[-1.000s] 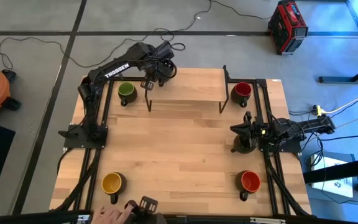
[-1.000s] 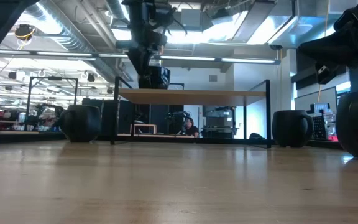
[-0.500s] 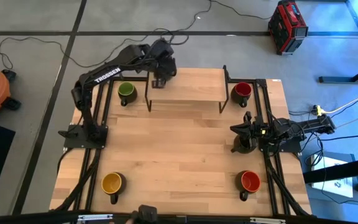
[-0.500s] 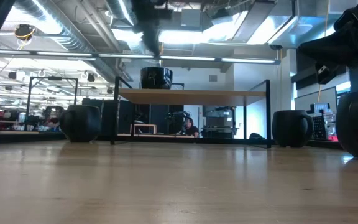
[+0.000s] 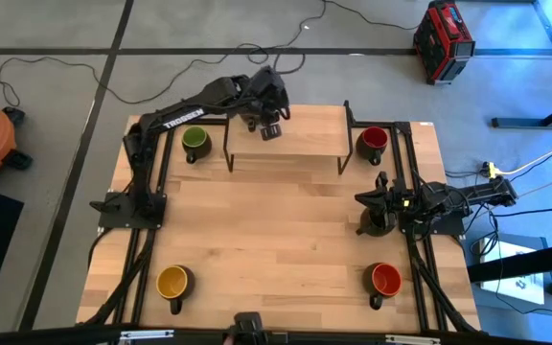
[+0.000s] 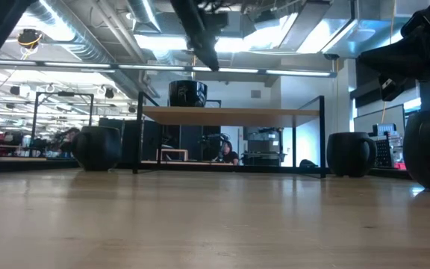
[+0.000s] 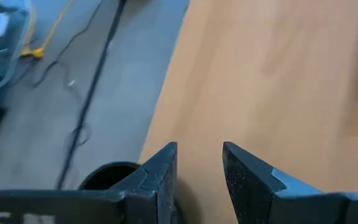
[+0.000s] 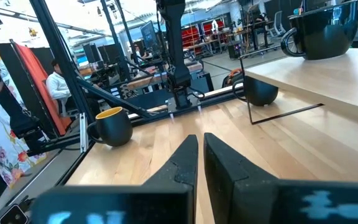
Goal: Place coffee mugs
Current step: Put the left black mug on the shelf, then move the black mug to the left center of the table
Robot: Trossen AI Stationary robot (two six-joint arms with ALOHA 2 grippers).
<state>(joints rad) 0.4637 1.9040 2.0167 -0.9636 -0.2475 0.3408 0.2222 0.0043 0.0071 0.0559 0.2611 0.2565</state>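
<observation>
Six black mugs show. The green-lined one (image 5: 195, 141) and the dark-red one (image 5: 373, 140) stand at the far corners. The yellow one (image 5: 172, 283) and the orange-red one (image 5: 384, 279) stand at the near corners. One black mug (image 6: 187, 93) stands upright on the raised shelf (image 5: 295, 134); the left arm hides it from above. Another black mug (image 5: 372, 223) stands at the right edge. My left gripper (image 5: 269, 131) hovers open above the shelf, just right of its mug (image 7: 107, 177). My right gripper (image 5: 362, 198) waits shut above the right-edge mug.
The wooden shelf on thin black legs (image 6: 230, 113) spans the far middle of the table. Black frame rails (image 5: 412, 182) run along both side edges. People sit in the room beyond (image 8: 58, 84). The table's middle (image 5: 276, 230) is bare wood.
My left gripper has risen off the black mug on the shelf and moved toward the table's right above the shelf, its arm tilting. The mug stays standing where it was. A person's hand at the near edge has drawn back out of view.
</observation>
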